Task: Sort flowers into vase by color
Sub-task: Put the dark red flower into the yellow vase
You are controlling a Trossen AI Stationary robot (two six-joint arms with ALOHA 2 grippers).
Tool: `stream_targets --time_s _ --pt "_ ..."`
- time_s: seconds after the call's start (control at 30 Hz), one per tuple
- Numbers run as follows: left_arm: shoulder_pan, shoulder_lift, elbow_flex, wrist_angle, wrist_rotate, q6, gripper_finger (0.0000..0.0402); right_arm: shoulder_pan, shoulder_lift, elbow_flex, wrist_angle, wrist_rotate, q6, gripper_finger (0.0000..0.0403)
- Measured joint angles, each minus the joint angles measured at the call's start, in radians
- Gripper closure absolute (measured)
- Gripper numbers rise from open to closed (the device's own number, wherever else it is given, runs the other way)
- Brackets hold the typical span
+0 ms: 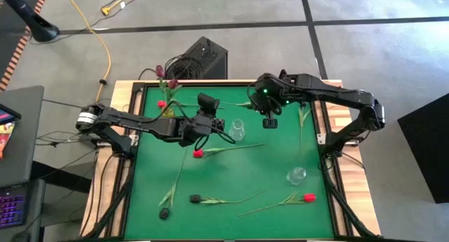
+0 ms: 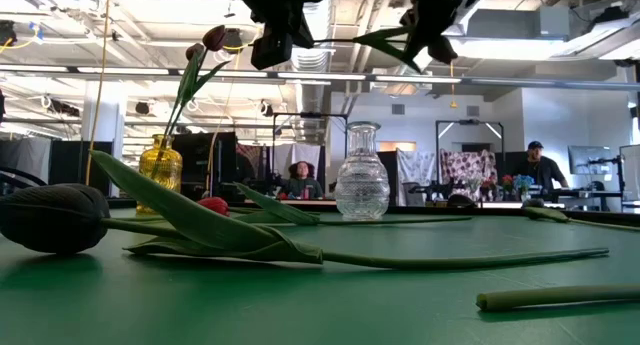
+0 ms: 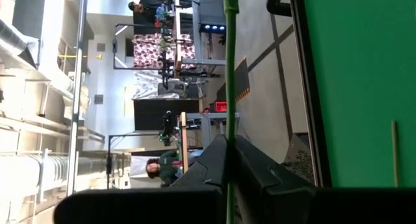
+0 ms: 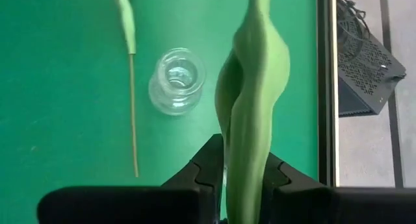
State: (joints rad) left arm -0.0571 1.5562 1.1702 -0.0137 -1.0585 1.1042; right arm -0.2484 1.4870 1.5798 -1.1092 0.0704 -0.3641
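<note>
A green tulip stem (image 3: 230, 68) is pinched between the pressed-together fingers of the left end effector (image 1: 204, 120), above the middle of the green desk (image 1: 245, 172). The right end effector (image 1: 270, 121), over the desk's far side, grips the same flower's stem and leaf (image 4: 250, 87). Red-headed tulips (image 1: 198, 153) and dark-headed ones (image 1: 194, 198) lie scattered on the desk. A clear vase (image 1: 238, 130) stands between the arms, another clear vase (image 1: 296, 175) nearer the right edge, and a yellow vase (image 2: 160, 162) holds maroon tulips at the far left corner.
</note>
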Motion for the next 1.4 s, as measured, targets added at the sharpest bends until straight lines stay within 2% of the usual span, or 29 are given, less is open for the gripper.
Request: stream_targets --time_s 0.37,0.5,0.67,0.77,1.07,1.2,1.27,1.33,1.4 --pt "0.000 -0.001 0.000 -0.100 -0.012 -0.041 0.0401 -0.017 -0.054 0.047 -0.023 0.006 0.007 0.0324" --pt "0.000 -0.001 0.000 -0.111 -0.012 -0.065 0.0401 -0.017 -0.075 0.046 -0.045 0.006 0.030 0.0294" --pt "-0.024 -0.017 -0.001 -0.105 -0.008 -0.102 0.0401 -0.023 -0.118 0.044 -0.085 0.007 0.051 0.0236" --pt "-0.050 -0.065 -0.001 -0.104 0.026 -0.165 0.0401 -0.022 -0.178 -0.006 0.017 0.056 0.064 0.0219" --pt "-0.063 -0.322 -0.001 -0.224 0.284 -0.501 0.0401 -0.002 -0.425 -0.218 0.242 0.085 0.028 0.0229" --pt "-0.048 -0.457 -0.005 -0.269 0.536 -0.658 0.0401 -0.010 -0.524 -0.349 0.350 0.084 0.075 0.0233" --pt "-0.042 -0.534 -0.044 -0.240 0.640 -0.713 0.0401 -0.009 -0.562 -0.425 0.402 0.076 0.087 0.0234" --pt "-0.041 -0.616 -0.107 -0.200 0.661 -0.756 0.0401 -0.007 -0.591 -0.497 0.456 0.074 0.094 0.0234" --pt "-0.041 -0.709 -0.192 -0.142 0.639 -0.793 0.0401 -0.006 -0.611 -0.564 0.508 0.073 0.095 0.0234"
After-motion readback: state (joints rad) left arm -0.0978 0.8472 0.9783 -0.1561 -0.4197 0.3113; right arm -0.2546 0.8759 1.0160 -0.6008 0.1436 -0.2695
